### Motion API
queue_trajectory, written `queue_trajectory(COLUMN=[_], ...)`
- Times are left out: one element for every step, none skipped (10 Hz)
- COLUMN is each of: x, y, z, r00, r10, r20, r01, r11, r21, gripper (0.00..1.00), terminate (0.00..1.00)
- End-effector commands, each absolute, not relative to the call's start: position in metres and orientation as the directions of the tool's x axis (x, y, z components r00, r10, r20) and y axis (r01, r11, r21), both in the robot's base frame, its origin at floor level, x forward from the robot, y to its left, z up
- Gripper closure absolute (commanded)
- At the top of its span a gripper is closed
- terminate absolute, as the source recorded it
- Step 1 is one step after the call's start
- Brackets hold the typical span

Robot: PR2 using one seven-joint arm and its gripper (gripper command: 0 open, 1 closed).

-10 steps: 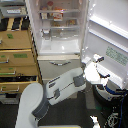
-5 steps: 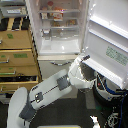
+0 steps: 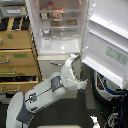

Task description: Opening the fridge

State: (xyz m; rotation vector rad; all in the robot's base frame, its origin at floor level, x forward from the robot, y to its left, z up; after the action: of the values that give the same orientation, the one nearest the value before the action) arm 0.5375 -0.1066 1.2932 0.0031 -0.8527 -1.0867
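Note:
The tall white fridge (image 3: 59, 47) stands with its upper door (image 3: 102, 30) swung wide open to the exterior view's right. Lit shelves (image 3: 59, 22) with food show inside. A green label (image 3: 116, 54) is on the door's inner face. My grey and white arm (image 3: 47, 92) reaches up from the lower left. Its gripper (image 3: 76, 62) is at the door's lower inner corner, just below the open compartment. The fingers are blurred against the door edge, so I cannot tell whether they are open or shut. A pale lower drawer front (image 3: 50, 64) shows behind the arm.
A wooden drawer cabinet (image 3: 17, 55) stands at the fridge's left, with drawers partly pulled out. A blue and white object (image 3: 107, 84) and cables sit on the dark floor under the open door at the lower right.
My gripper has moved toward the exterior view's left, from under the open door to the door's lower inner corner. The forearm has moved left and lowered. The door stays wide open.

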Motion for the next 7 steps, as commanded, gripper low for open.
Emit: queue_trajectory(x=[0.489, 0.490, 0.489, 0.486, 0.475, 0.456, 0.446], y=[0.260, 0.264, 0.262, 0.263, 0.271, 0.285, 0.293], z=[0.968, 0.948, 0.942, 0.938, 0.933, 0.920, 0.915], r00=[0.771, 0.768, 0.764, 0.760, 0.767, 0.777, 0.779], r10=[-0.379, -0.355, -0.352, -0.345, -0.327, -0.313, -0.303], r20=[0.512, 0.532, 0.541, 0.550, 0.552, 0.546, 0.549], r01=[0.366, 0.353, 0.355, 0.351, 0.339, 0.324, 0.315], r11=[0.921, 0.929, 0.929, 0.931, 0.937, 0.943, 0.946], r21=[0.131, 0.110, 0.103, 0.099, 0.083, 0.079, 0.075], gripper=[0.00, 0.00, 0.00, 0.00, 0.00, 0.00, 0.00], terminate=[0.00, 0.00, 0.00, 0.00, 0.00, 0.00, 0.00])
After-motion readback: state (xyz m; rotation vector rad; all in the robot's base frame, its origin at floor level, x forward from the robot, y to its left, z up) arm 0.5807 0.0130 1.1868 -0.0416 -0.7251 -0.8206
